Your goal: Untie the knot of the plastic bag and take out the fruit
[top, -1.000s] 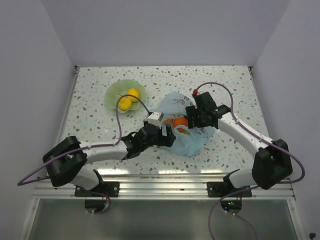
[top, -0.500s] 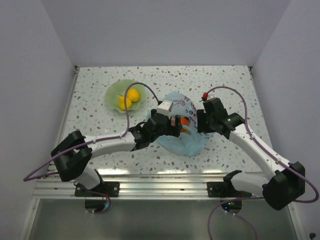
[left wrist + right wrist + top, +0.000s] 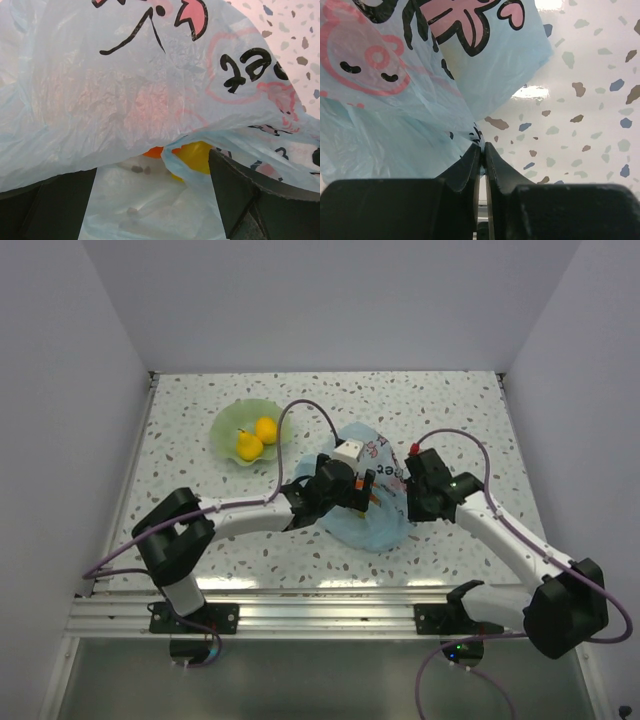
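Observation:
The light-blue plastic bag (image 3: pixel 378 528) lies mid-table with its pink-and-black print up. No knot shows in any view. My left gripper (image 3: pixel 360 490) is open at the bag's mouth, and its two dark fingers (image 3: pixel 240 195) straddle the loose film (image 3: pixel 125 90). Under the lifted film, in the left wrist view, sit a yellow fruit (image 3: pixel 196 154) and an orange fruit (image 3: pixel 154 151). My right gripper (image 3: pixel 408 505) is at the bag's right edge. Its jaws (image 3: pixel 482 148) are shut on a pinch of the bag's film (image 3: pixel 395 125).
A pale green wavy-rimmed bowl (image 3: pixel 224 430) stands at the back left with two yellow fruit (image 3: pixel 266 429) in it. Speckled tabletop (image 3: pixel 580 100) lies right of the bag. Side walls bound the table, and the left arm's cable (image 3: pixel 300 410) arcs above the bowl.
My left gripper has pushed rightward, farther into the bag's mouth. My right gripper has closed onto the bag's right edge and shifted slightly right.

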`<action>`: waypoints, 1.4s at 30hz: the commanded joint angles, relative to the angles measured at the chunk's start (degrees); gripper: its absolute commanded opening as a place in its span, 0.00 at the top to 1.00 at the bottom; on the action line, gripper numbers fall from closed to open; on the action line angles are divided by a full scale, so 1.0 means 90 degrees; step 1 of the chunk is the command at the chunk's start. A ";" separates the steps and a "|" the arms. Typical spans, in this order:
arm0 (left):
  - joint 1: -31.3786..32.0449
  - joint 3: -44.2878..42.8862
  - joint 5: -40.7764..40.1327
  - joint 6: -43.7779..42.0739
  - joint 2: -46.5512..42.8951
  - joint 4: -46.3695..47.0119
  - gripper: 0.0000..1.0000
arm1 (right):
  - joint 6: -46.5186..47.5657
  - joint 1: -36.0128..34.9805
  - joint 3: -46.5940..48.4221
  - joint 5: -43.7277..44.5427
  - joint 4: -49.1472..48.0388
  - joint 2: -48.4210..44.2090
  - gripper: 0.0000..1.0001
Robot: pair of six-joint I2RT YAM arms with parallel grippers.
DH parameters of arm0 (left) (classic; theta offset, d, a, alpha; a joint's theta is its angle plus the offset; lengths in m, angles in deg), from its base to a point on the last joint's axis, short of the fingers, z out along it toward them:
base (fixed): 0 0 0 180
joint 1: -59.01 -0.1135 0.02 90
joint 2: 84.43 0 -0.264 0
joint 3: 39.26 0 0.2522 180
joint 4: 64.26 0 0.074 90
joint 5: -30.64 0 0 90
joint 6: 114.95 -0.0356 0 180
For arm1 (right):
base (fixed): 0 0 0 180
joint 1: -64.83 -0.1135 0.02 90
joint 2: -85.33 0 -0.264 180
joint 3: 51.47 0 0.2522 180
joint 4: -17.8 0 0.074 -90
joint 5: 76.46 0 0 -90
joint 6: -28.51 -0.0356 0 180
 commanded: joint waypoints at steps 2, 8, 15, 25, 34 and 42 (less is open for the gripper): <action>0.0032 -0.0557 -0.0202 -0.0329 0.0285 -0.0192 0.03 | 0.0324 0.0022 0.0452 0.0337 0.0276 0.0170 0.86; 0.0032 -0.0812 -0.0203 -0.0262 0.0189 -0.0329 0.03 | 0.0509 0.0022 0.0929 -0.0296 0.0208 -0.0347 0.40; 0.0032 -0.0384 -0.0203 0.0012 -0.0592 -0.0544 0.02 | 0.0900 -0.0036 0.1663 -0.1194 0.0102 -0.0875 0.40; 0.0022 -0.0012 -0.0281 0.0237 -0.1228 -0.0807 0.02 | 0.0608 -0.0290 0.1244 -0.2387 -0.0758 -0.0299 0.44; 0.0022 0.0300 -0.0203 0.0432 -0.1501 -0.1042 0.02 | 0.0685 -0.0300 0.0628 -0.1996 -0.1256 0.0286 0.40; 0.0022 0.0136 0.0119 0.0442 -0.1180 -0.0944 0.02 | 0.0900 -0.0300 0.0599 -0.1929 -0.0535 0.0219 0.92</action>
